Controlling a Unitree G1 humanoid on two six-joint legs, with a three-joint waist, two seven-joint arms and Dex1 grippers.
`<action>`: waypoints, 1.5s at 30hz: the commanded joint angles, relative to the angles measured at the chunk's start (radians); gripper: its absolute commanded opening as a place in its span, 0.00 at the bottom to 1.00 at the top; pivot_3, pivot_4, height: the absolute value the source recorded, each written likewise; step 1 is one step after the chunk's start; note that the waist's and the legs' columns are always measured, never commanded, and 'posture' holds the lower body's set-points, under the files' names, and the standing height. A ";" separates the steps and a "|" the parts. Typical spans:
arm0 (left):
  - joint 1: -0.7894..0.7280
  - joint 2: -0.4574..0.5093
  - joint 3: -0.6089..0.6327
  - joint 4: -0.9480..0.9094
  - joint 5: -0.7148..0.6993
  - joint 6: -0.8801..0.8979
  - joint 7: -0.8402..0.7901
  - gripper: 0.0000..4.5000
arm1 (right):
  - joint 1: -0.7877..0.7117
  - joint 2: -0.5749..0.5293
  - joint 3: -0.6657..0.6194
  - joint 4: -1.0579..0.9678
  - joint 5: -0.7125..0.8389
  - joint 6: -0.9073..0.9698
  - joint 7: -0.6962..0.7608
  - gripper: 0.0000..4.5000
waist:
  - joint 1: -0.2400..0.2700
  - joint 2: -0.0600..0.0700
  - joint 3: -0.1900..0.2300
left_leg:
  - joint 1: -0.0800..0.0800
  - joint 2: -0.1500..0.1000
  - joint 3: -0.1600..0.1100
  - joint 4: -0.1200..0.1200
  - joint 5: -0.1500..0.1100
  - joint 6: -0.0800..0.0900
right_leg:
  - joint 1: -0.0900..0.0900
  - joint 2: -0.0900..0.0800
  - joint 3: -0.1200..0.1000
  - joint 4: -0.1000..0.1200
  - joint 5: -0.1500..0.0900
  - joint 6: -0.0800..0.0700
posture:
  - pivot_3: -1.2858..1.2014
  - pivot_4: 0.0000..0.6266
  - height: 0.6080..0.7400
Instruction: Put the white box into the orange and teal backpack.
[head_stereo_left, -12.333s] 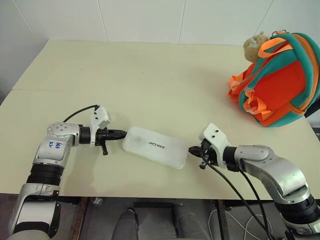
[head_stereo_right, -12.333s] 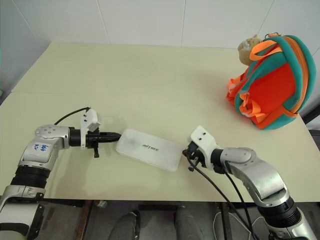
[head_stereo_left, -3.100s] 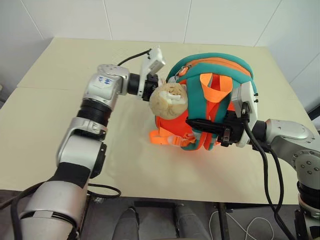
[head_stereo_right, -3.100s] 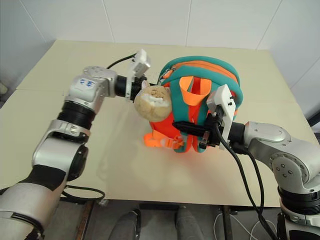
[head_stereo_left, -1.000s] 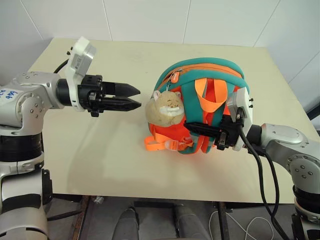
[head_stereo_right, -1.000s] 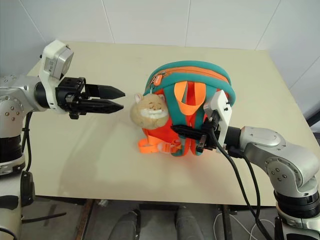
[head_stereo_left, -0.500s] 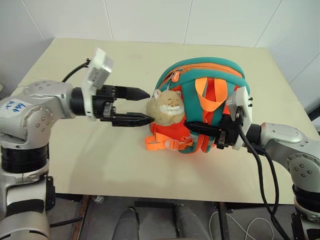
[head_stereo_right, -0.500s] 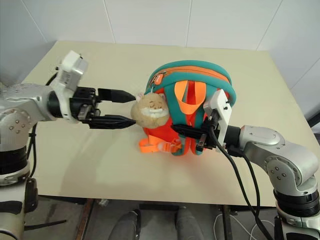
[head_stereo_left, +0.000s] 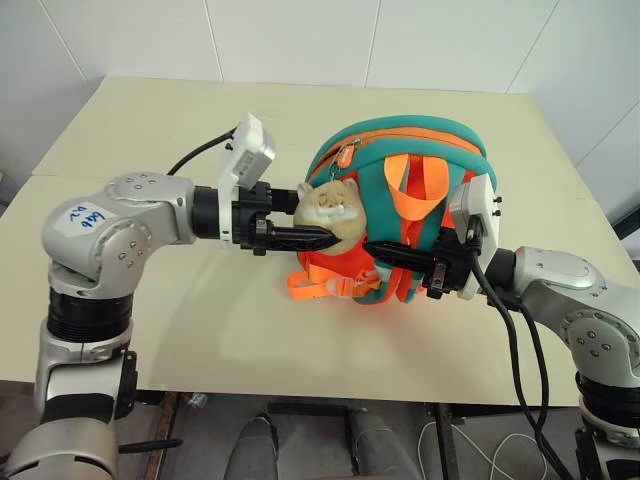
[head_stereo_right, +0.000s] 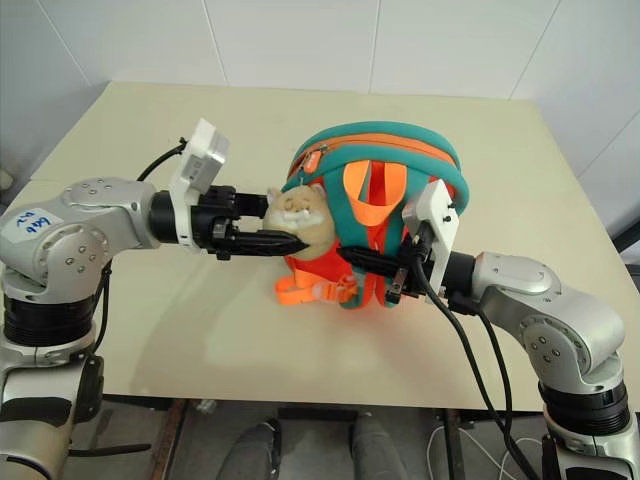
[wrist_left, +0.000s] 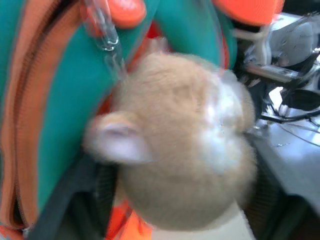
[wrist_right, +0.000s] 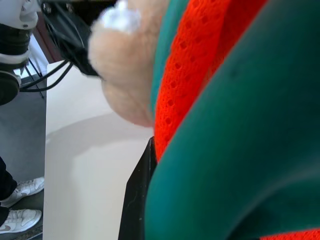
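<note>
The small, rounded, soft orange backpack with teal edging (head_stereo_left: 420, 215) stands upright near the middle of the pale cream table (head_stereo_left: 180, 130), its orange webbing straps (head_stereo_left: 408, 195) facing the robot and its zipper running over the top. The flat white box that lay on the table between the two arms at the start can no longer be seen there; whether it is inside the bag cannot be told.

A beige plush toy (head_stereo_left: 328, 205) hangs at the backpack's left front. The left gripper (head_stereo_left: 325, 228) is now at this toy: one black finger (head_stereo_left: 305, 238) runs under the toy's face and the other passes behind it, so the jaws sit on either side of the toy. Whether they press on it cannot be told. A second ago this gripper stood well clear of the bag with its fingers only slightly apart; half a second ago the fingers were spread wide with their tips just reaching the toy.

The right gripper (head_stereo_left: 385, 250) stays where it was, its fingers closed together on a teal shoulder band (head_stereo_right: 385, 255) low on the backpack's front.
</note>
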 joint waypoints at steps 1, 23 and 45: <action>-0.039 0.037 0.037 0.036 -0.013 -0.017 -0.026 0.43 | 0.013 0.007 -0.023 -0.041 -0.004 -0.034 -0.001 0.00 | 0.001 0.000 0.000 | 0.000 0.000 0.000 0.000 0.000 0.000 | 0.000 0.000 0.000 0.000 0.000 0.000 | 0.52 0.24 1.00; -0.087 0.147 -0.064 0.504 0.224 -0.192 -0.089 0.33 | 0.132 0.064 -0.014 -0.073 -0.087 -0.216 0.038 0.00 | 0.001 0.000 0.000 | 0.000 0.000 0.000 0.000 0.000 0.000 | 0.000 0.000 0.000 0.000 0.000 0.000 | 0.52 0.24 1.00; -0.036 0.039 -0.223 0.676 0.475 -0.447 -0.198 0.33 | 0.138 0.003 -0.050 -0.087 -0.061 -0.099 -0.016 0.00 | 0.003 0.000 0.000 | 0.000 0.000 0.000 0.000 0.000 0.000 | 0.000 0.000 0.000 0.000 0.000 0.000 | 0.52 0.24 1.00</action>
